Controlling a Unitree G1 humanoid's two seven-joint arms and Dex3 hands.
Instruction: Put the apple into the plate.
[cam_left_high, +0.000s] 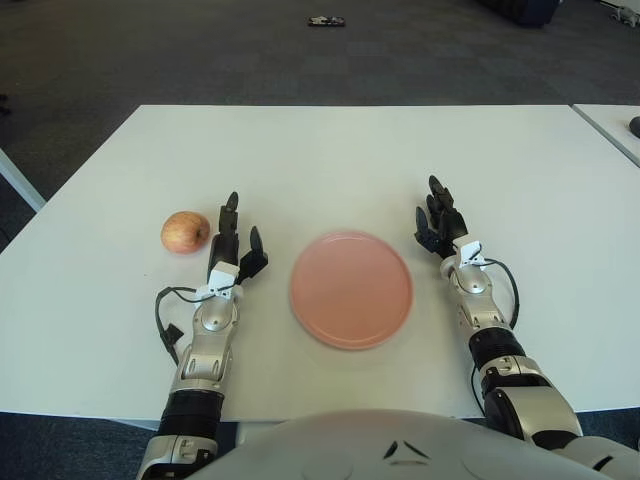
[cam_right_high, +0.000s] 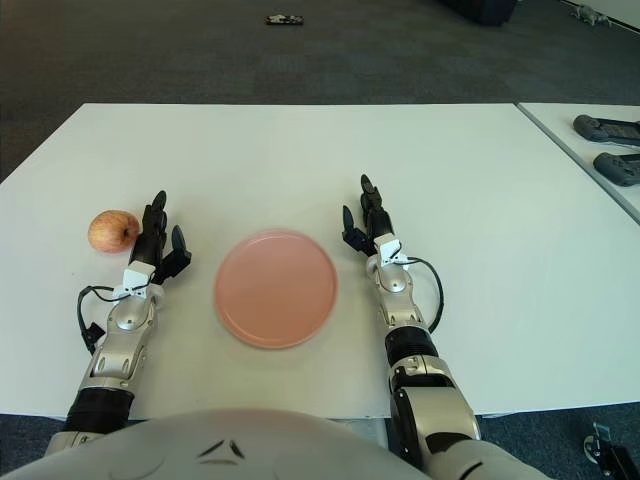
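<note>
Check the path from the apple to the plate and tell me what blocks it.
The left hand itself, open, shows between the apple and the pink plate; no other object lies on that stretch of table. Nothing stands between the left hand and the apple just to its left. The right hand shows right of the plate.

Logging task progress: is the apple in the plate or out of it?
Out. The apple sits on the white table, left of the left robot hand; the pink plate holds nothing.

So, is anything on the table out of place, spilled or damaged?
Nothing stands out. The round reddish apple sits whole on the white table, beside the open left hand. The round pink plate lies flat, holding nothing. The right hand is open too.
</note>
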